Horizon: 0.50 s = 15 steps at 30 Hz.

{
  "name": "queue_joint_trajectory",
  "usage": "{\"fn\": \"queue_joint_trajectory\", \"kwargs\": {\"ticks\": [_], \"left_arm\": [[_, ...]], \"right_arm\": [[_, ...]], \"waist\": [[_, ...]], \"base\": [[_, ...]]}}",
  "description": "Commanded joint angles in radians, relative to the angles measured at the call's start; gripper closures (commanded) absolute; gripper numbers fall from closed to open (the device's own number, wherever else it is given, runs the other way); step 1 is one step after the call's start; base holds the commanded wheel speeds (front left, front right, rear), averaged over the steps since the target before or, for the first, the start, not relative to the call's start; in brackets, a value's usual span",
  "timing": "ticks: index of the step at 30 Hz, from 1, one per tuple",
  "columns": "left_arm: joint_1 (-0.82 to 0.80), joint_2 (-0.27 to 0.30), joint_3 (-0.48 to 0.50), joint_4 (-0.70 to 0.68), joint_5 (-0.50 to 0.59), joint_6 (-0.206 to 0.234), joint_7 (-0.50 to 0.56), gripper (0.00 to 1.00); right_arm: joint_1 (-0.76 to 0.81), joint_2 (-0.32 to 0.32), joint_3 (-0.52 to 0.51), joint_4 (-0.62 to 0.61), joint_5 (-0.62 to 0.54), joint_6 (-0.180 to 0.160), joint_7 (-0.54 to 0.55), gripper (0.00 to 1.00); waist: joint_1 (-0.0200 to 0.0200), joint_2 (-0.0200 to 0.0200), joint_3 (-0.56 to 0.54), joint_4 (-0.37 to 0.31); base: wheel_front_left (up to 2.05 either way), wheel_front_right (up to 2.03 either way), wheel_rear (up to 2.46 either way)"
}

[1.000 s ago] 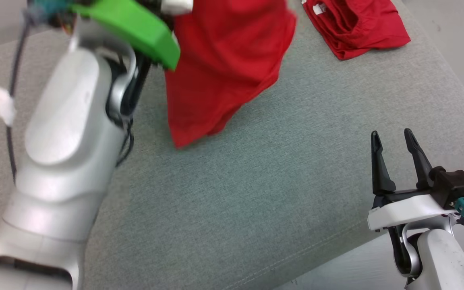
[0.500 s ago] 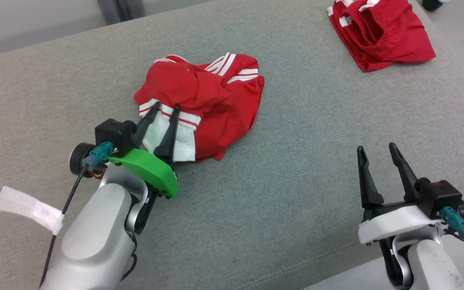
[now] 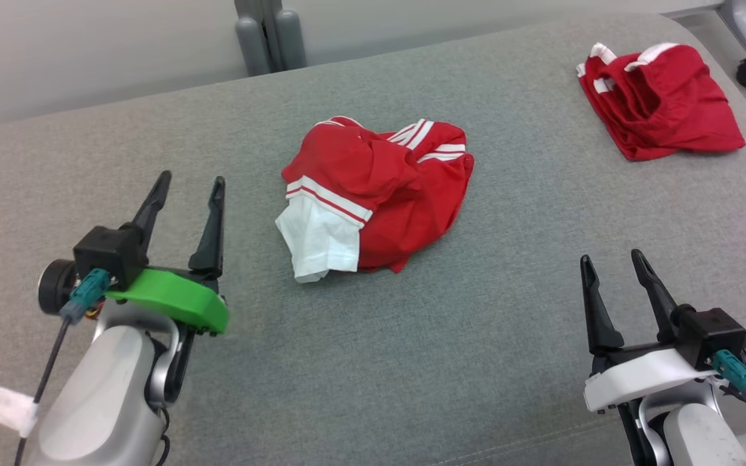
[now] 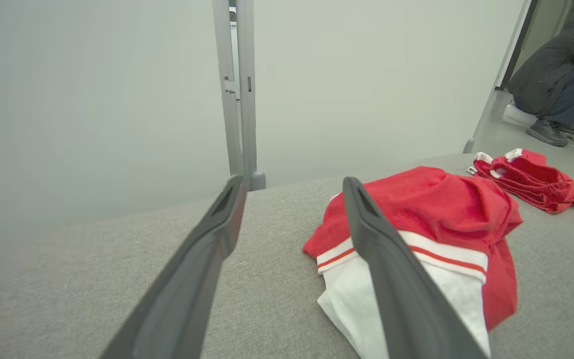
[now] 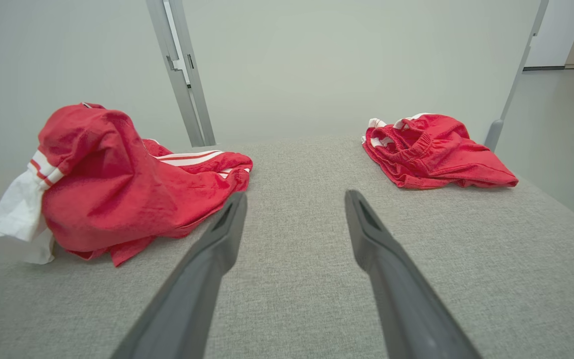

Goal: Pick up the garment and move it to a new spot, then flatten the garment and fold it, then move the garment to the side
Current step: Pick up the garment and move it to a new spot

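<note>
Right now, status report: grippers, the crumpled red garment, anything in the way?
Left gripper, right gripper open, empty. Crumpled red-and-white fabric garment bunched, not flattened. Second red fabric garment far right, out of the way.

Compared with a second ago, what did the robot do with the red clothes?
The left hand lowered the red garment onto the grey cushion, let go and drew back; it is now open and apart from it. The right hand stayed open and empty, and the other red garment stayed at the far right corner.
</note>
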Motion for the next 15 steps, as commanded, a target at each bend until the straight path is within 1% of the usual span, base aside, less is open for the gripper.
{"fn": "queue_joint_trajectory", "kwargs": {"ticks": [1,3,10,15], "left_arm": [[0.04,0.017,0.019,-0.024,0.006,0.01,-0.007,0.0],[0.079,0.032,0.05,-0.068,0.013,0.02,-0.007,0.0],[0.244,0.066,0.16,-0.202,0.043,0.029,-0.007,0.0],[0.342,0.065,0.225,-0.262,0.052,0.023,-0.007,0.0]], "right_arm": [[0.015,-0.004,0.001,-0.004,-0.005,-0.001,-0.004,0.0],[0.025,-0.008,0.001,-0.005,-0.003,-0.001,-0.004,0.0],[0.05,-0.012,0.0,-0.014,-0.002,-0.001,-0.004,0.0],[0.063,-0.015,0.008,-0.026,-0.002,-0.001,-0.004,0.0]], "waist": [[0.0001,0.0,-0.047,0.055],[0.0001,0.0,-0.06,0.073],[0.0001,0.0,-0.09,0.12],[0.0001,0.0,-0.101,0.136]], "base": [[0.0,0.0,0.0],[0.0,0.0,0.0],[0.0,0.0,0.0],[0.0,0.0,0.0]]}}
